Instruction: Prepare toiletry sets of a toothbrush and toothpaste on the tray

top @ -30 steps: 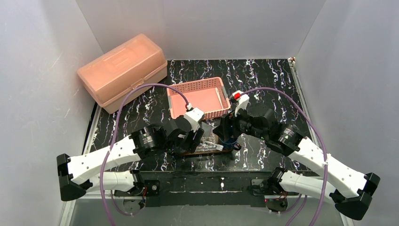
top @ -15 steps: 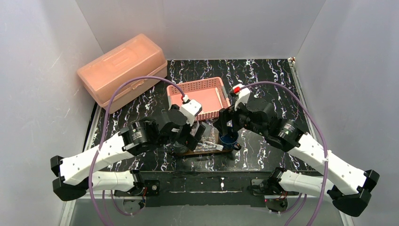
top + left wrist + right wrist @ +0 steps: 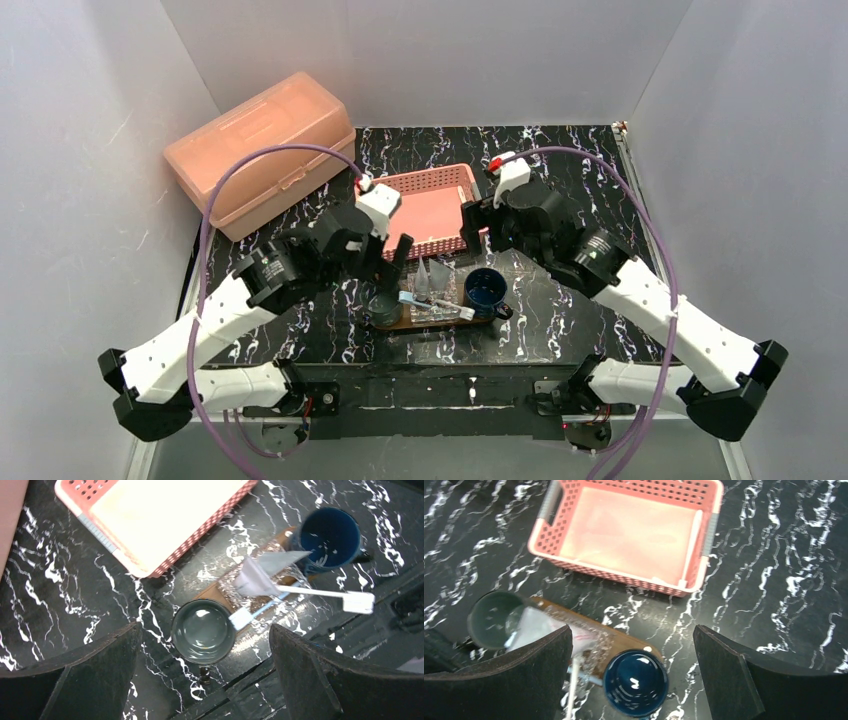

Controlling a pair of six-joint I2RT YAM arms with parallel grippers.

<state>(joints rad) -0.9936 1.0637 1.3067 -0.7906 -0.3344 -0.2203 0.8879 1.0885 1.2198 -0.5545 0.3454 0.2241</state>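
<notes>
The brown wooden tray (image 3: 412, 322) lies near the front edge, between a grey mug (image 3: 385, 304) and a blue mug (image 3: 486, 288). On it are silvery tubes (image 3: 432, 278) and a white and a light blue toothbrush. In the left wrist view the tubes (image 3: 260, 574) and toothbrushes (image 3: 320, 592) stand in a clear holder on the tray (image 3: 212, 591). Another white toothbrush (image 3: 692, 539) lies in the pink basket (image 3: 574, 562). My left gripper (image 3: 396, 262) is open and empty, above and behind the tray's left end. My right gripper (image 3: 470, 226) is open and empty, over the basket's near right corner.
The pink lattice basket (image 3: 372, 214) stands just behind the tray. A large pink lidded storage box (image 3: 258, 150) sits at the back left. White walls enclose the black marbled table (image 3: 560, 170) on three sides.
Both grippers have lifted off the tray's ends and drawn back toward the basket, uncovering the two mugs, the tubes and the toothbrushes. Both stay open and empty.
</notes>
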